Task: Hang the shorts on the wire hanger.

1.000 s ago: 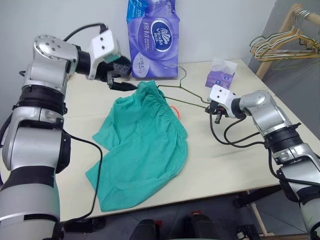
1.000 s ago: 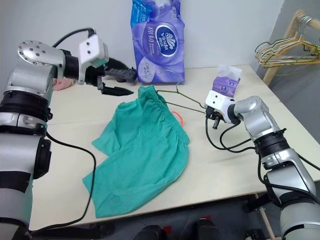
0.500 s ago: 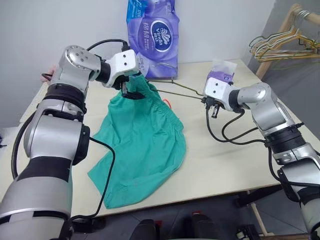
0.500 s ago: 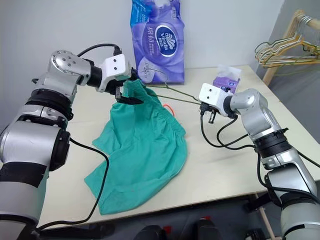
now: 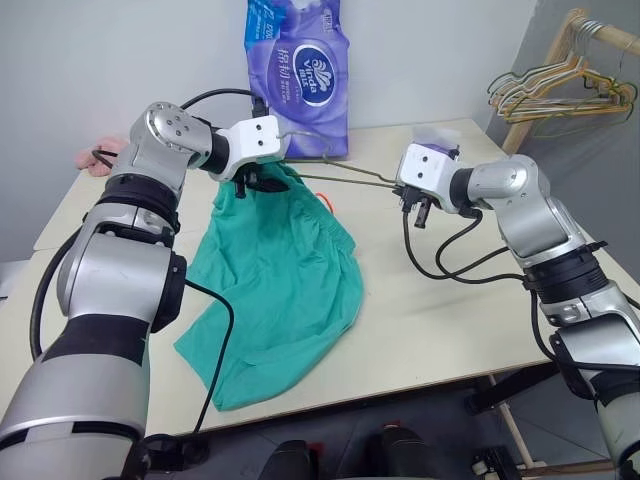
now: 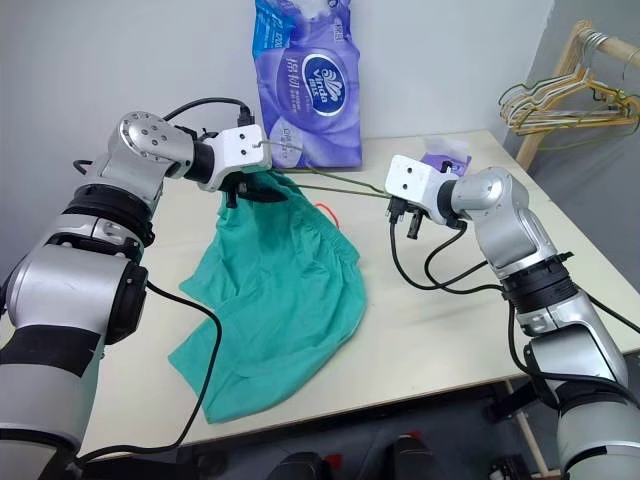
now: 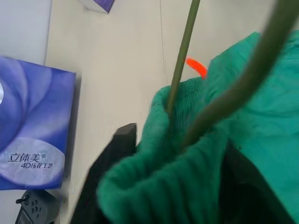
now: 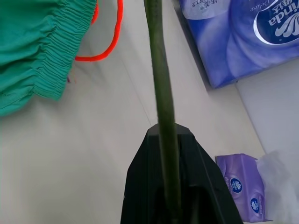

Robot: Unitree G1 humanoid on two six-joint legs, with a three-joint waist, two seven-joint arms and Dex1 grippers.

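Left wrist view, shorts (image 7: 196, 154) waistband between left tool's closing fingers, wire hanger (image 7: 180, 60) threading through

Both arms reach inward above the table, left end effector (image 5: 262, 183) still closing and right end effector (image 5: 412, 205) clamped.

I see the shorts (image 5: 285, 280), teal-green soft fabric with a gathered elastic waistband, mostly spread flat and rumpled on the worktop's left half. Their leg ends lie near the front edge. The waistband end is lifted toward the back edge, bunched up off the surface. The wire hanger (image 6: 340, 187) is a thin dark olive-grey wire, held off the worktop and roughly level, running from the raised waistband toward the right. In my left wrist view two of its wires (image 7: 182, 56) pass into the waistband opening, the ribbed fabric (image 7: 187, 154) gathered around them. In my right wrist view one straight wire (image 8: 161, 93) runs above the bare worktop.
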